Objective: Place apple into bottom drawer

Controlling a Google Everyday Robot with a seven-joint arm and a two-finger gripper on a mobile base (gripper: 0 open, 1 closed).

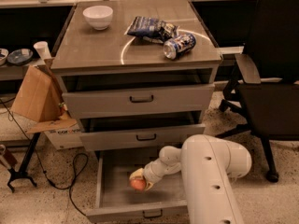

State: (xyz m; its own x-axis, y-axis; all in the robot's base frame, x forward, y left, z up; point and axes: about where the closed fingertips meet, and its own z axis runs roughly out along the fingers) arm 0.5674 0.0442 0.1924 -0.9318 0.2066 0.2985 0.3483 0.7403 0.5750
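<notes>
The bottom drawer (pixel 112 197) of the grey cabinet is pulled out wide, a deep grey tray with a small dark handle (pixel 153 214) at its front. My white arm reaches down into it from the right. My gripper (pixel 138 180) sits low inside the drawer, around the orange-red apple (pixel 138 184). The apple is at or just above the drawer floor, left of centre. I cannot tell whether it rests on the floor.
The two upper drawers (pixel 139 98) stick out slightly. On the cabinet top are a white bowl (pixel 98 17), a blue chip bag (pixel 150 28) and a blue can (pixel 179 45). A black chair (pixel 271 78) stands right. A cardboard box (pixel 35 94) and cables are left.
</notes>
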